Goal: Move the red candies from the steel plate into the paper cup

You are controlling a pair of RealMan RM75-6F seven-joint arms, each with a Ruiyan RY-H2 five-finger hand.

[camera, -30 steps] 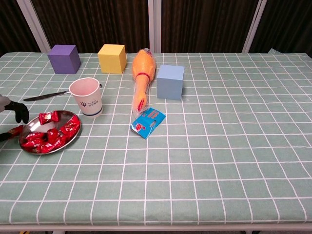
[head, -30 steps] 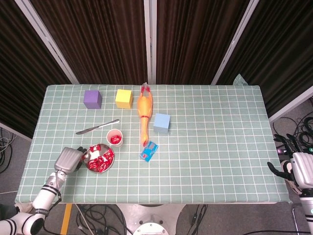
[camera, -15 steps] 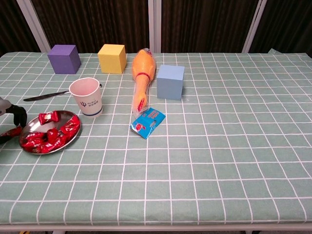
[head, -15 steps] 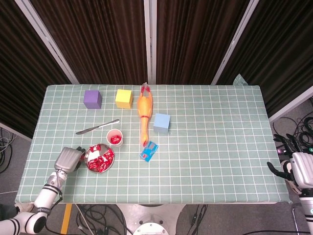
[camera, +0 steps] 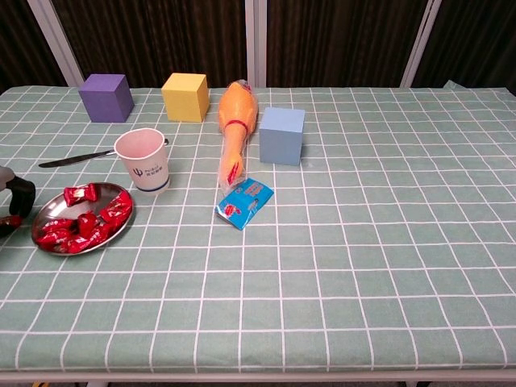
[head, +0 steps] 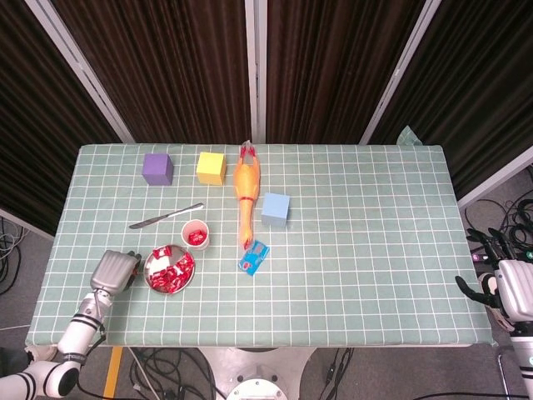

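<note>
Red candies point(head: 171, 272) lie heaped in the steel plate point(head: 152, 264) at the lower left of the head view, on a green checked tablecloth point(head: 358, 250); more red wrappers show inside the paper cup point(head: 196, 234), which stands upright just above and right of the plate. The robot's left hand point(head: 114, 270) sits just left of the plate, and in the chest view its dark fingers point(camera: 19, 194) curl at the far left edge of the frame with a scrap of red point(camera: 11, 220) beside them, though whether the hand is grasping it cannot be told. The right hand point(head: 497, 286) hangs beyond the table's lower right edge, fingers spread and holding nothing. A table knife point(head: 165, 216) lies at a slant above and left of the cup. Along the upper part of the cloth stand a purple cube point(head: 157, 168) and a yellow cube point(head: 211, 167), with an orange rubber chicken point(head: 246, 192) stretched lengthwise beside them, a pale blue cube point(head: 275, 209) to its right and a blue packet point(head: 254, 257) near its lower end
</note>
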